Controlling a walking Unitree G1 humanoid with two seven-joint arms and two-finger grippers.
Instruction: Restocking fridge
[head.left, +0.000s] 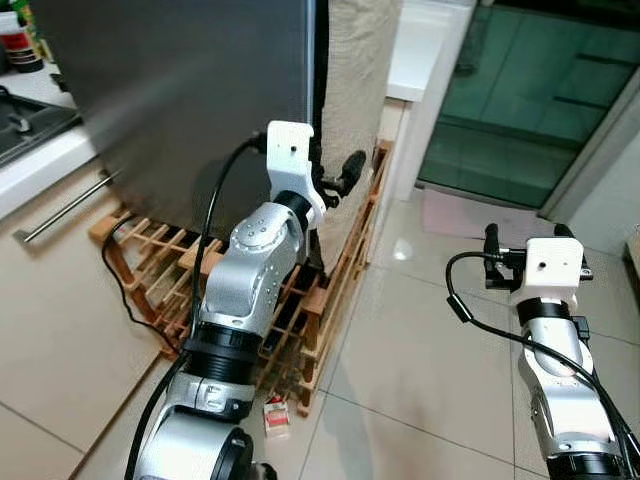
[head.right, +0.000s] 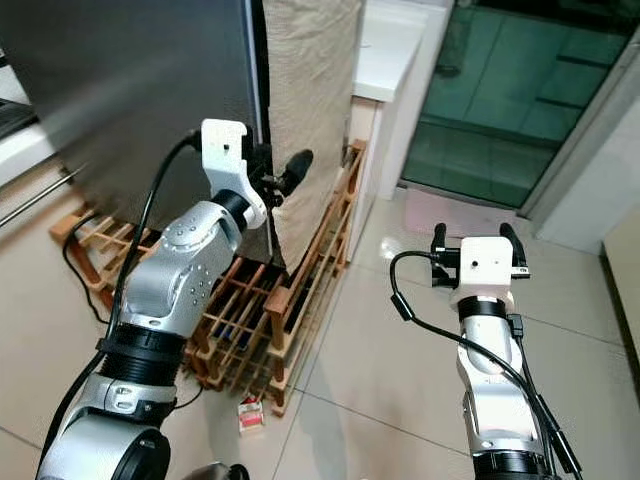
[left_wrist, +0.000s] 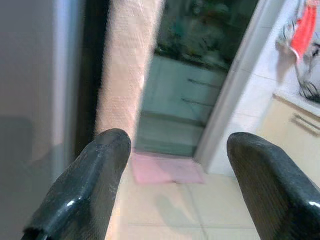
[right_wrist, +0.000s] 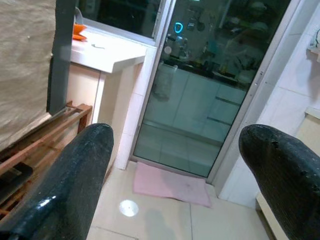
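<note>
Left tool raised, fingers apart; right tool lower, apparently open too.

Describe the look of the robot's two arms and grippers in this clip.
Both arms have rounded silver metallic shells with black ring joints, each ending in a white boxy wrist housing. The left gripper and right gripper each carry two long black fingers, glossy and round-tipped in the wrist views. Black cables loop loosely along each arm.

Fridge cut off by top edge; left tool partly hidden behind wrist housing. Small carton on floor too small to read.
</note>
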